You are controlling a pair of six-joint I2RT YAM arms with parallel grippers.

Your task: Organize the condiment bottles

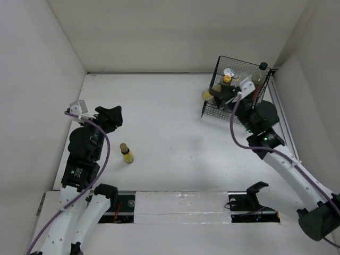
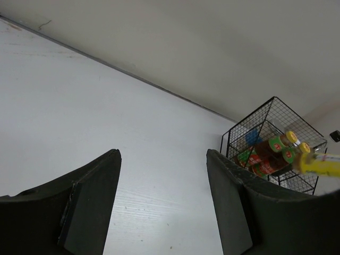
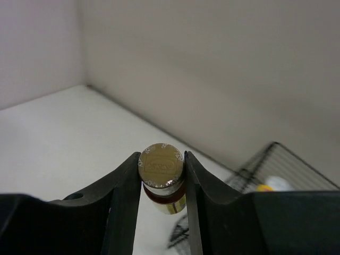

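Black wire basket (image 1: 210, 106), one, at the far right corner of the counter (image 1: 170, 122). Bottles countable from above: five. One loose yellow bottle (image 1: 126, 154), brown-capped, stands upright on the open counter near the left arm, well apart from the basket. One held yellow bottle (image 1: 206, 94) is at the basket's left wall; inside or outside cannot be told. Within the basket are one silver-lidded shaker (image 1: 229, 71), one dark black-capped bottle (image 1: 262, 68), and one yellow cap whose body is hidden. The right arm covers part of the basket's contents from above. The left wrist view adds two yellow-capped red sauce bottles (image 2: 265, 154) with green labels, leaning together in the basket, and a blue patch behind them too small to identify. The held bottle appears there only as a yellow blur at the right edge. The right wrist view alone shows the grip: right gripper (image 3: 162, 159), jaws closed from both sides on the held bottle's embossed gold cap, lower body cut off by the fingers. The basket rim behind holds a white-and-yellow blur. Left gripper (image 2: 163, 156): jaws apart, nothing between them, over bare counter.
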